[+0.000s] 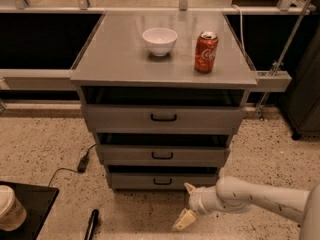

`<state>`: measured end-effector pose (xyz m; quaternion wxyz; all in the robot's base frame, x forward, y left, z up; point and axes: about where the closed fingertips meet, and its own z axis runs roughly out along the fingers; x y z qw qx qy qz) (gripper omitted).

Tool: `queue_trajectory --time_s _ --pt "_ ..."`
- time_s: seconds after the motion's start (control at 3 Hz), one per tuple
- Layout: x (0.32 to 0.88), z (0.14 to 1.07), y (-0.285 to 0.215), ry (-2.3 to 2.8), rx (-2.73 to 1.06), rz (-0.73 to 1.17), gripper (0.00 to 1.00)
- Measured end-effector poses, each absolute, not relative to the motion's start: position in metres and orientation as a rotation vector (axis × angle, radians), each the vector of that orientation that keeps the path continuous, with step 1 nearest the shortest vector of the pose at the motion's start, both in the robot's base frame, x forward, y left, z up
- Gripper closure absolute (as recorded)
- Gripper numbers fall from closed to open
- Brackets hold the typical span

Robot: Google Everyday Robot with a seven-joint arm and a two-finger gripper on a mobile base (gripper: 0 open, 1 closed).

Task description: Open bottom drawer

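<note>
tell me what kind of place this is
Probably a robot lab or office test area: a grey metal drawer cabinet on speckled floor, metal railings behind, and the end effector low in front of the bottom drawer.

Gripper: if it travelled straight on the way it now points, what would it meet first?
The gripper, open in front of the bottom drawer, points left; probably only floor, perhaps the black object. Depth unclear.

bottom drawer (162, 179): matt grey metal | gripper (186, 204) near it: smooth plastic, probably

Closed grey bottom drawer (137, 181), black loop handle, lowest of three; spread claw (186, 204) just beside.
</note>
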<state>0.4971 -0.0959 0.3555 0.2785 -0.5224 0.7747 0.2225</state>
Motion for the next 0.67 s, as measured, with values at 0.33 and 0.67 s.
queue_trajectory --time_s 0.33,0.67 --pt "0.530 0.292 -0.127 2.108 -1.270 0.544 0.00" --pt "0.572 0.240 -0.143 2.136 -1.155 0.485 0.00"
